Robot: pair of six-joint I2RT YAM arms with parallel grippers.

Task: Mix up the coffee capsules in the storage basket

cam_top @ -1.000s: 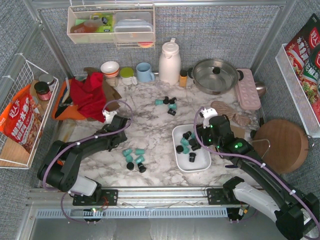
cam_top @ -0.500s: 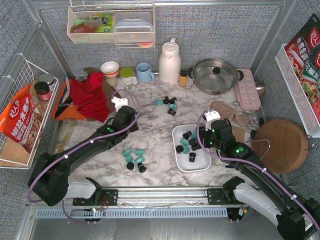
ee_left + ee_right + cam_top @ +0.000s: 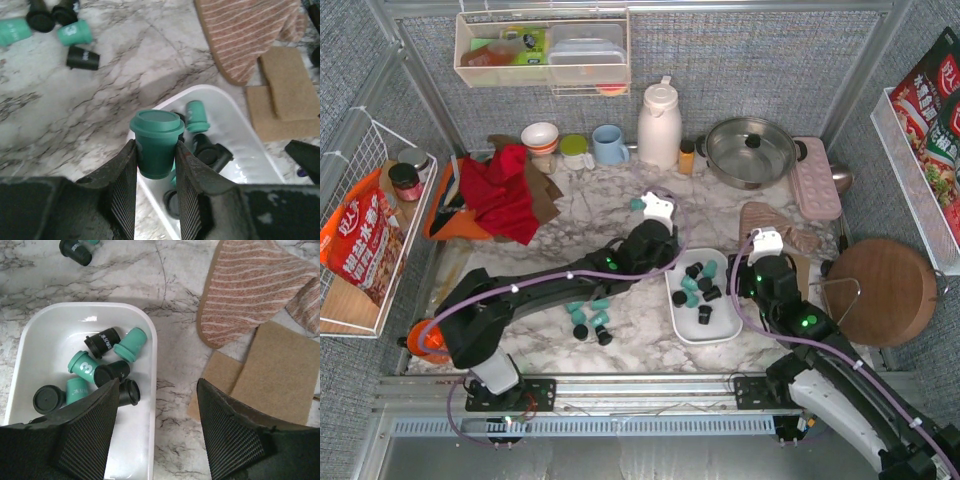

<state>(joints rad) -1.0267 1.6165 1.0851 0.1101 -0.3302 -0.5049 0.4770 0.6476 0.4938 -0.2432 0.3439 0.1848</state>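
The white storage basket point(image 3: 682, 310) sits on the marble right of centre and holds several teal and black coffee capsules point(image 3: 698, 291). It also shows in the left wrist view point(image 3: 240, 135) and the right wrist view point(image 3: 35, 340). My left gripper point(image 3: 658, 240) is shut on a teal capsule point(image 3: 156, 145), held upright above the basket's left rim. My right gripper point(image 3: 157, 405) is open and empty above the basket's right rim; it shows in the top view point(image 3: 760, 272). Loose capsules lie in a cluster point(image 3: 588, 316) left of the basket and another point(image 3: 642, 204) behind it.
A striped mitt point(image 3: 760, 218) and tan pads point(image 3: 260, 375) lie right of the basket. A round wooden board point(image 3: 882, 290) is at the far right. A white jug point(image 3: 659, 125), steel pot point(image 3: 750, 150), mugs and a red cloth point(image 3: 500, 190) line the back.
My left arm has swung right from the left cluster to the basket's left rim, carrying the teal capsule. My right gripper has stayed near the basket's right rim.
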